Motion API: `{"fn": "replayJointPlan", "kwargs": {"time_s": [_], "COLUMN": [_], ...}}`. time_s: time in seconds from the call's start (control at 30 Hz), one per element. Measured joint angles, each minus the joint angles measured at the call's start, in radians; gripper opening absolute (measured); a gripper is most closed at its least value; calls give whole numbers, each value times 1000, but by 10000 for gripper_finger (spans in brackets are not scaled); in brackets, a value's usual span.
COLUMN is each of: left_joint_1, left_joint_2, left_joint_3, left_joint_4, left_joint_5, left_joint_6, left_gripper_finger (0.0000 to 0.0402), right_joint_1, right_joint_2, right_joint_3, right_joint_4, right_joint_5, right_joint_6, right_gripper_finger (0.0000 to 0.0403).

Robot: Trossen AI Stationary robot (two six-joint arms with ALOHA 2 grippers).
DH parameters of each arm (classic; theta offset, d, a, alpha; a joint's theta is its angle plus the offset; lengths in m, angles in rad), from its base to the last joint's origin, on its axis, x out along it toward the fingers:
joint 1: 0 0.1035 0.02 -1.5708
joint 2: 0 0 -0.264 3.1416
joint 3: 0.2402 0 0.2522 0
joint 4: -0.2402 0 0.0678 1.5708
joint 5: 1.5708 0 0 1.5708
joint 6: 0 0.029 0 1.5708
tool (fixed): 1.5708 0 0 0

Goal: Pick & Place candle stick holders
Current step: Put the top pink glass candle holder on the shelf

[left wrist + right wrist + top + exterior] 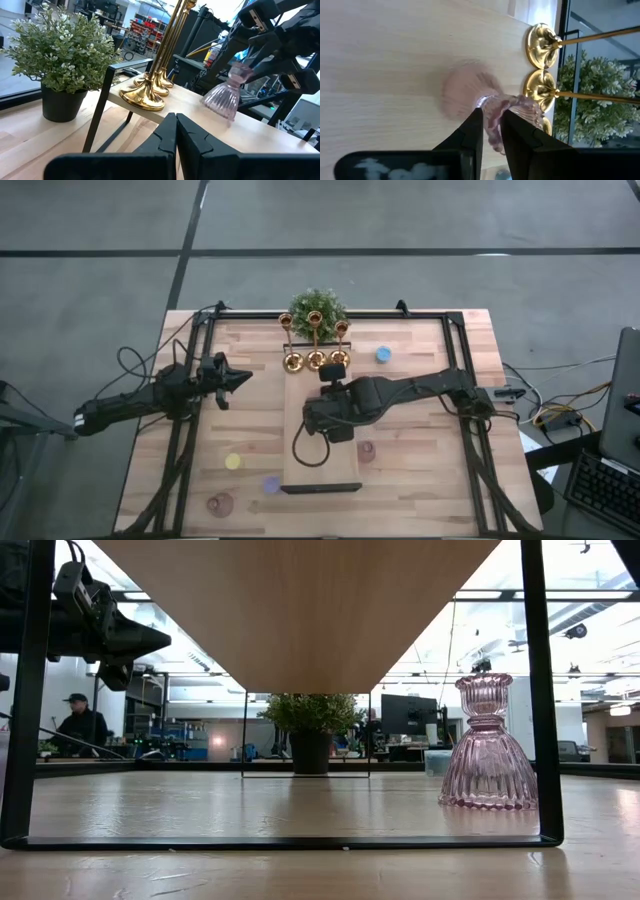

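One pink glass holder point(492, 112) (seemingly gripped) between right gripper point(491, 131) jaws.

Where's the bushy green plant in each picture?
High view: plant at the table's far edge, behind the gold holders.
Low view: plant in the middle, far back.
Left wrist view: plant beside the gold holders.
Right wrist view: plant behind the gold holders.
Shared landmark: the gold holders, unseen in low view.

Your holders: three gold slim-stemmed ones point(315, 359) upright in a row on the raised shelf; pink glass ones point(485, 102) (one on the shelf beside them, others on the tabletop point(219, 503)); blue point(382, 354), yellow point(233, 462), purple point(270, 484) scattered apart.
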Motion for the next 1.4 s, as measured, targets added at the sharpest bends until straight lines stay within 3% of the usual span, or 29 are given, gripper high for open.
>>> {"fn": "replayJointPlan", "kwargs": {"time_s": [0.5, 0.77, 0.9, 1.13, 1.4], "left_joint_1": [0, 0, 0, 0, 0], "left_joint_2": [0, 0, 0, 0, 0], "left_joint_3": [0, 0, 0, 0, 0], "left_joint_4": [0, 0, 0, 0, 0], "left_joint_5": [0, 0, 0, 0, 0], "left_joint_6": [0, 0, 0, 0, 0], "left_gripper_finger": [10, 10, 10, 10, 10], "right_joint_1": [-24, -13, -12, -9, -33], "right_joint_2": [-5, -72, -103, -110, -109], "right_joint_3": [3, 5, 5, -14, -123], "right_joint_4": [90, 95, 67, 42, 62], "right_joint_5": [32, 28, -20, -185, -188], "right_joint_6": [19, 160, 220, 98, 35], "right_gripper_finger": [99, 105, 92, 30, 8]}}
